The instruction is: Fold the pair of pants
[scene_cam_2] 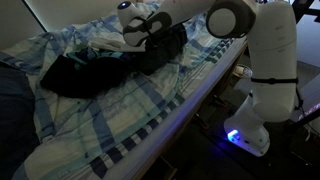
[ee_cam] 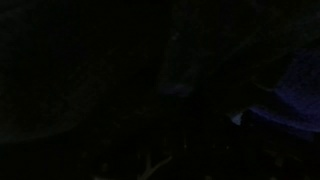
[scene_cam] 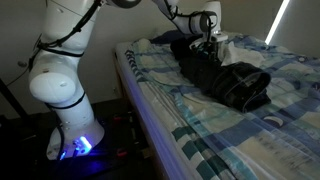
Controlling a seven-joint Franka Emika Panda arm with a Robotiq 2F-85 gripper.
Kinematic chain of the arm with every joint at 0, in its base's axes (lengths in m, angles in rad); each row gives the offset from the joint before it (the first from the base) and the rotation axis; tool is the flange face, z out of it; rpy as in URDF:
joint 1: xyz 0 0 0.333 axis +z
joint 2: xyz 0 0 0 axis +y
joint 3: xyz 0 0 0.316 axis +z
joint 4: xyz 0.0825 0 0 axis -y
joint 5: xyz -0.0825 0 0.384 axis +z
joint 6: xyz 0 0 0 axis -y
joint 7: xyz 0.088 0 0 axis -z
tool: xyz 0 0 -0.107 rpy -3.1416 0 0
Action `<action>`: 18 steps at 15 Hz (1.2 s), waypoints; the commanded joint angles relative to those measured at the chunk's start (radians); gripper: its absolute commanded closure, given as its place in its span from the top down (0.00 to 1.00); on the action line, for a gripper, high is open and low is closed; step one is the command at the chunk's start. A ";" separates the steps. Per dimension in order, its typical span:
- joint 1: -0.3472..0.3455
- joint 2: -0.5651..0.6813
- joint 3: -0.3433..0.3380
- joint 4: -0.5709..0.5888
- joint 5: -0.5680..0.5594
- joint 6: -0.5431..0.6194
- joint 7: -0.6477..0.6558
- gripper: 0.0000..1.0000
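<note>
A thick, nearly black denim pair of pants (scene_cam: 228, 82) lies crumpled on the bed's rumpled blue-and-white plaid sheet (scene_cam: 165, 95), one end directly beneath the fingers (scene_cam: 207, 42), whose grip I cannot tell.

Home bedroom, dim, bed (scene_cam: 140, 100) covered in rumpled blue-and-white plaid sheet (scene_cam: 235, 135)

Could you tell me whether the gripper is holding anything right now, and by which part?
It cannot be told: the gripper is at one end of the pair of pants, but its jaws do not show.
</note>
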 commanded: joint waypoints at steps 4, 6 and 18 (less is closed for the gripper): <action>0.022 -0.043 -0.028 0.049 0.018 -0.023 -0.027 0.64; 0.030 -0.069 -0.035 0.061 0.008 -0.025 -0.018 0.79; 0.049 -0.293 -0.028 -0.068 -0.036 -0.043 0.004 1.00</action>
